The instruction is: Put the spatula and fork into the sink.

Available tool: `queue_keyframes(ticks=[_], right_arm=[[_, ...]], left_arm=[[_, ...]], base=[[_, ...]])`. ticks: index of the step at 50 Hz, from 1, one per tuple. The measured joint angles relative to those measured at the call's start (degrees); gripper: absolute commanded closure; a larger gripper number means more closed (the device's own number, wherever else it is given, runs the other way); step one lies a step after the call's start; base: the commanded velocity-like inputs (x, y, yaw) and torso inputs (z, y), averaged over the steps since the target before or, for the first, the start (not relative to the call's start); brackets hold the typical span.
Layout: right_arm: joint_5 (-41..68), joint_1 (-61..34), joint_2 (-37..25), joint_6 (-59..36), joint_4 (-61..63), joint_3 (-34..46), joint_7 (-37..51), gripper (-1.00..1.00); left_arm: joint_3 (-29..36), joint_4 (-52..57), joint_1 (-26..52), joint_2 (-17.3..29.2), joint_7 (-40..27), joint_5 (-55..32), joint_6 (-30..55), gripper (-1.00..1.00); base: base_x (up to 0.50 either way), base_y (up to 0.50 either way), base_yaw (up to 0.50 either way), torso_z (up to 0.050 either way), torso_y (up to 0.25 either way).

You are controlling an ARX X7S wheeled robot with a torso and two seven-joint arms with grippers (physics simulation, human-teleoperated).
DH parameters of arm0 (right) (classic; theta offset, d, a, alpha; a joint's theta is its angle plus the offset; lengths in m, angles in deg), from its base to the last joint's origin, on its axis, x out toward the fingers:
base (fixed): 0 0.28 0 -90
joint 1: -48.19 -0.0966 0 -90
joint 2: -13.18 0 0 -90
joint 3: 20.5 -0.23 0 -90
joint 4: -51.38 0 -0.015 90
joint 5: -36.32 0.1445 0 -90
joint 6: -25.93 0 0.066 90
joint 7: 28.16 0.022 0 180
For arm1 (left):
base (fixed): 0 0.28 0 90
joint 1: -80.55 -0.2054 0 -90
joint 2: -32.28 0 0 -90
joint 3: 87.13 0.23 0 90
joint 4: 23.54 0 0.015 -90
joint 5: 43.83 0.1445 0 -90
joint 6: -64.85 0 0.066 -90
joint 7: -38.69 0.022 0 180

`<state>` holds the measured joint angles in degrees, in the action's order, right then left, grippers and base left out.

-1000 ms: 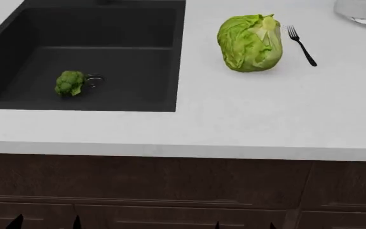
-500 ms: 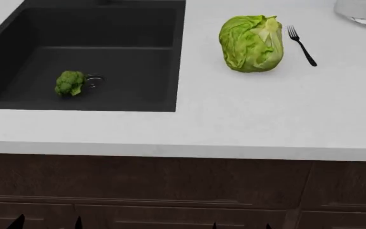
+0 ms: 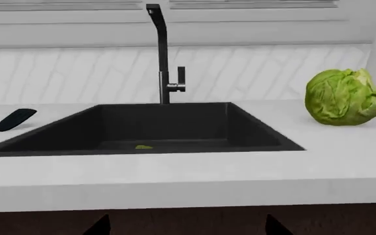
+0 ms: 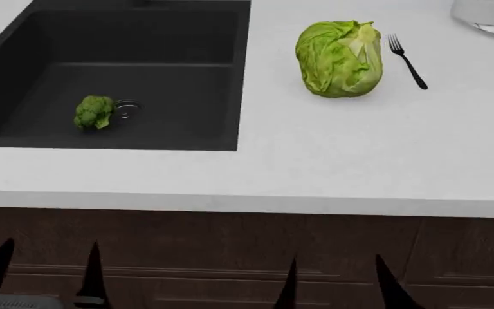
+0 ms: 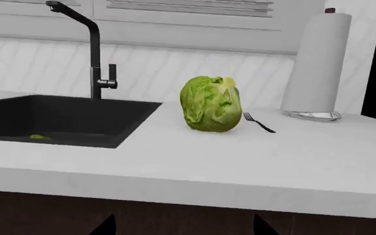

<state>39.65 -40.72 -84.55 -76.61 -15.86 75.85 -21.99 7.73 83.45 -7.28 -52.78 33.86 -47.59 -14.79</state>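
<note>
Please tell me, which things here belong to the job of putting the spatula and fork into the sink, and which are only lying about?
For the job:
- spatula, on the counter beside the sink
- fork, on the counter next to the lettuce
- sink

Only lying about:
- lettuce
- broccoli, in the sink by the drain
- paper towel roll
- faucet

The room is evenly and softly lit, bright without any harsh source. The white countertop reads pale grey, free of glare. The lettuce throws only a faint, diffuse shadow close around its base, and the fork barely any. The matte black sink swallows light; its inner walls show only slight shading. The cabinet fronts below the counter edge sit in dim brown. All views are sharp, without blur or edge bending.
</note>
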Motion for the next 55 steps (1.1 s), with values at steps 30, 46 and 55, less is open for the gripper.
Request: queue_keyframes(ticks=[30, 46, 55], right_arm=[[22.1, -42.2, -11.2, -64.3, 26.9, -12.8, 6.1, -1.0], [52.7, -62.7, -18.2, -73.1, 12.9, -14.9, 28.8, -1.0], [58.0, -66.5, -20.2, -72.6, 9.1, -13.7, 31.3, -1.0]], left_arm=[[-4.7, 3.9, 44.1, 0.8, -0.7, -11.9, 56.5, -1.0], [-4.9, -12.2, 62.9, 0.8, -0.1, -13.0, 59.5, -1.0], [-4.9, -16.6, 66.6, 1.2, -0.4, -13.0, 58.9, -1.0]], base=[[0.0, 0.0, 0.0, 0.0, 0.0], [0.0, 0.0, 0.0, 0.0, 0.0], [0.18, -0.43, 0.0, 0.0, 0.0]])
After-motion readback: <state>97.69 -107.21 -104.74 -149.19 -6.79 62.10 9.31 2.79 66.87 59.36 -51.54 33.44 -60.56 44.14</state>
